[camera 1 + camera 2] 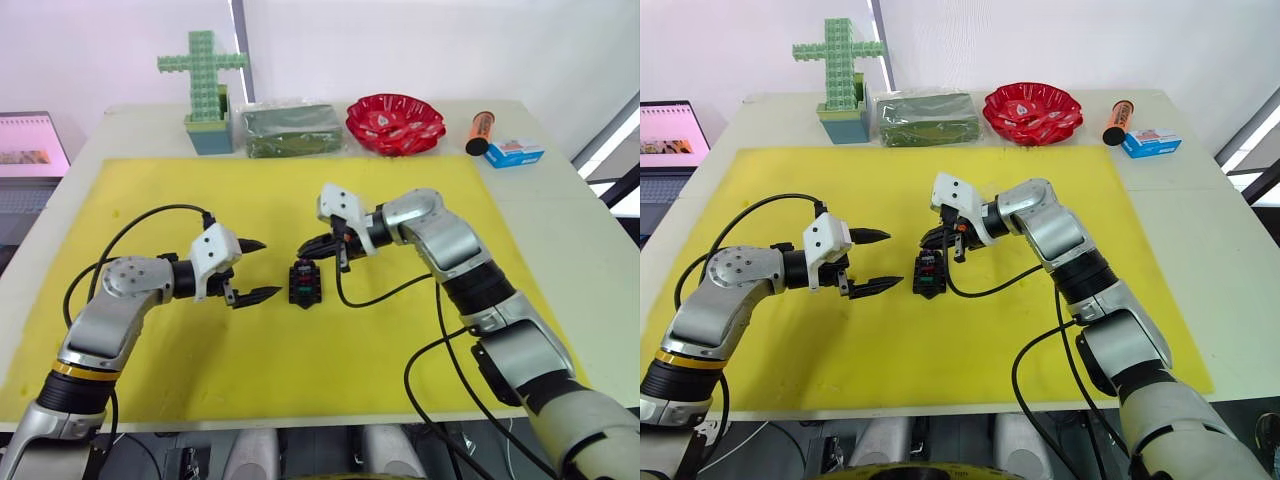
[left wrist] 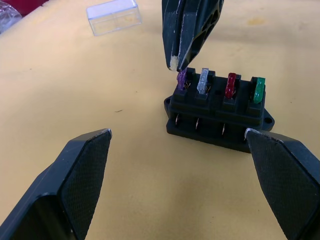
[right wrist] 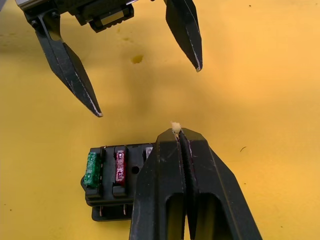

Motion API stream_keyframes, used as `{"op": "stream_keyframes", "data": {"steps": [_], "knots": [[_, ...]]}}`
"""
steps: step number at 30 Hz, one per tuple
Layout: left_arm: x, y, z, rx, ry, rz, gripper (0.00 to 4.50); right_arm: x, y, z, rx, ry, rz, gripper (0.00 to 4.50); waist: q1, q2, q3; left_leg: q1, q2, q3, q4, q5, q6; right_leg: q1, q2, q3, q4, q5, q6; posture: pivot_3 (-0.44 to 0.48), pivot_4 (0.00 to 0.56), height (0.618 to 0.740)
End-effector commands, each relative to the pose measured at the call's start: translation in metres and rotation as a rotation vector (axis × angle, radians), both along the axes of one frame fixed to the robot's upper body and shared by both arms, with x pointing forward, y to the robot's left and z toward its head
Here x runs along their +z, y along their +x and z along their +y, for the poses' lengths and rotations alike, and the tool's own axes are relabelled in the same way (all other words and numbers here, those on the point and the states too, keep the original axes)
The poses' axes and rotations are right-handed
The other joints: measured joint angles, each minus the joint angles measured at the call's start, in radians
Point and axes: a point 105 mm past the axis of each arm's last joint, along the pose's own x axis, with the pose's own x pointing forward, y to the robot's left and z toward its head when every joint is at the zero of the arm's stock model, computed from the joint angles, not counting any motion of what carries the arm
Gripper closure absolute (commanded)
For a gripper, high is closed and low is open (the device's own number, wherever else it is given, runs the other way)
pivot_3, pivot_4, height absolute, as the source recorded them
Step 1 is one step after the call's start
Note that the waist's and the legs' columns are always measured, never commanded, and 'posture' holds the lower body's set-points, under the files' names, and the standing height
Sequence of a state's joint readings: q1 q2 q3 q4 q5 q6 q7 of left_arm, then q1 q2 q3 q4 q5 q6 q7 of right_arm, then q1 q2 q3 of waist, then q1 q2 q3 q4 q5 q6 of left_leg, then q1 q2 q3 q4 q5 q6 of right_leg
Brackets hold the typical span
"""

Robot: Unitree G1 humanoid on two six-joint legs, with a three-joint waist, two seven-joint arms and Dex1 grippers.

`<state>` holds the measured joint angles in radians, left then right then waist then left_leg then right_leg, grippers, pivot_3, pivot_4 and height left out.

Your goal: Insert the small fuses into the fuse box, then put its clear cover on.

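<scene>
Fuse box holds four fuses. Right gripper, jaws together, apparently touches the purple fuse; left gripper jaws apart beside it.

Bright, even light with soft shadows on the yellow mat; close tool fingers blur slightly.

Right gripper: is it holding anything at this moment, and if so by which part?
Nothing is held. The right gripper is shut and empty, its tip just above the purple fuse seated in the fuse box. The left gripper is open.
</scene>
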<state>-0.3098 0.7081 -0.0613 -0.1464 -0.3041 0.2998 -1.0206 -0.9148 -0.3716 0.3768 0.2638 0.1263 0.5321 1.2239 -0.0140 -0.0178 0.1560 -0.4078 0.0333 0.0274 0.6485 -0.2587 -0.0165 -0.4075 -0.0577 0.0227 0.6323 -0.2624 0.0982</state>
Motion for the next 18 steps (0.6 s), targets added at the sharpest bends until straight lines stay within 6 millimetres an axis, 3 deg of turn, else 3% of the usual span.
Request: {"op": "stream_keyframes", "data": {"steps": [1, 18], "knots": [[0.011, 0.001, -0.001, -0.005, 0.0, -0.047, 0.0, 0.009, 0.0, 0.002, 0.006, 0.049, -0.016, 4.45, 0.0, 0.0, 0.0, 0.0, 0.0, 0.0, 0.0, 0.0, 0.0, 0.0, 0.0, 0.0, 0.0, 0.0, 0.0, 0.0, 0.15, 0.74], [0.011, -0.001, -0.001, -0.005, -0.002, -0.047, 0.0, -0.024, 0.006, -0.005, -0.033, 0.006, 0.069, 4.45, 0.0, 0.0, 0.0, 0.0, 0.0, 0.0, 0.0, 0.0, 0.0, 0.0, 0.0, 0.0, 0.0, 0.0, 0.0, 0.0, 0.15, 0.74]]}}
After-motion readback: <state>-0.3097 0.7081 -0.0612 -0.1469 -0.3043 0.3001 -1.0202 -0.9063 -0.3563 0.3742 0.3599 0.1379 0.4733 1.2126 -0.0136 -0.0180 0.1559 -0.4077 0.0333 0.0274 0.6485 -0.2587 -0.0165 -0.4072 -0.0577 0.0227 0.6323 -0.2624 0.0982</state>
